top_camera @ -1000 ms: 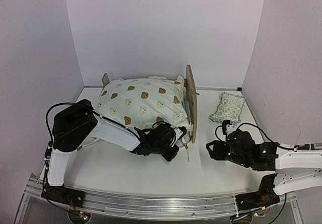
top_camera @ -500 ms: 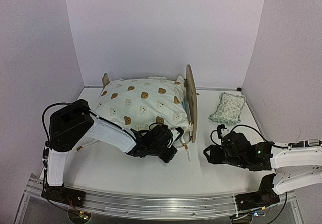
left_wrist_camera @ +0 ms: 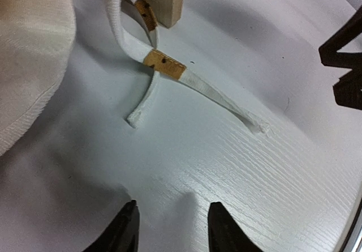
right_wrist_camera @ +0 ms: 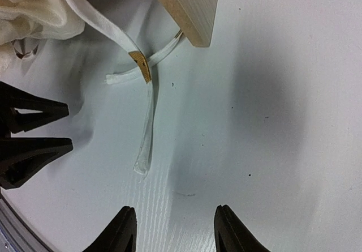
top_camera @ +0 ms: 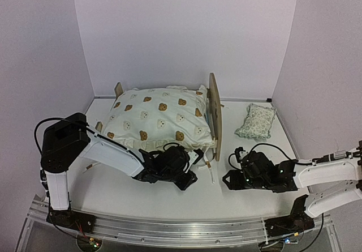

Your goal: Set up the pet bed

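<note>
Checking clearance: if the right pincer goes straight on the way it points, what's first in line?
Likely the strap on the table, lying just beside the line from the right pincer; past it, the bed leg. Depth unclear.

The white table (top_camera: pixel 141 198), faintly wood-grained, carries the pet bed (top_camera: pixel 215 113) toward its back, with the headboard's foot standing on the surface. Just beside that foot, two white straps (left_wrist_camera: pixel 220 101) joined at a tan tag (left_wrist_camera: pixel 164 65) trail flat across it. A small green-patterned pillow (top_camera: pixel 255 121) lies apart at the right.
</note>
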{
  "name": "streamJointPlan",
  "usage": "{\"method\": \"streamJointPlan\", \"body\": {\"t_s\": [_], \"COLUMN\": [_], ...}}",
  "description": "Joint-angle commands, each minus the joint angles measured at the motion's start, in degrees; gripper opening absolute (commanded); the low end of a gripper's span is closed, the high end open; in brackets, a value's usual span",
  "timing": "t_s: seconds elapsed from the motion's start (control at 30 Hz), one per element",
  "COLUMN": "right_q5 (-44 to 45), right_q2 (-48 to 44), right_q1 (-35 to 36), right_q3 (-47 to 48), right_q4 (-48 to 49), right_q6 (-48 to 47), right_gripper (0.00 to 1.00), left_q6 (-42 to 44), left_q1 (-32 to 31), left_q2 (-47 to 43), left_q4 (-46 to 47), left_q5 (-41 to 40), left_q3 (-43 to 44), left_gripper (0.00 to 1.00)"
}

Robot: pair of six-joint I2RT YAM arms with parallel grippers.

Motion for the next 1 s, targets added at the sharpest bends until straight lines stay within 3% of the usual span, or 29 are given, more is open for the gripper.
{"method": "streamJointPlan", "body": {"t_s": [0.0, 0.3, 0.73, 0.83, 0.97], "right_q5": [-1.21, 0.22, 0.58, 1.13, 1.34], "right_q2": [0.31, -3.22, -5.27, -5.45, -5.0], "right_q1": [0.44, 0.4, 0.42, 0.46, 0.39], "right_q3": [1.97, 0.1, -1.03, -1.11, -0.94], "right_q4": [3.2, 2.2, 2.07, 2.07, 2.07], "right_q6": [0.48, 0.07, -0.15, -0.25, -0.33], "right_gripper": [0.48, 0.48, 0.48, 0.48, 0.48], "left_q6": [2.91, 7.3, 9.41, 9.13, 8.61], "left_q1": [0.27, 2.7, 4.19, 4.2, 4.18], "left_q2": [0.77, 7.09, 12.24, 12.66, 13.19], "left_q4": [1.28, 2.11, 3.13, 3.23, 3.46], "left_q5": [-4.03, -2.3, 1.49, 2.28, 3.1], "left_q3": [2.24, 8.79, 13.4, 13.32, 12.94], "left_gripper": [0.47, 0.57, 0.42, 0.34, 0.06]}}
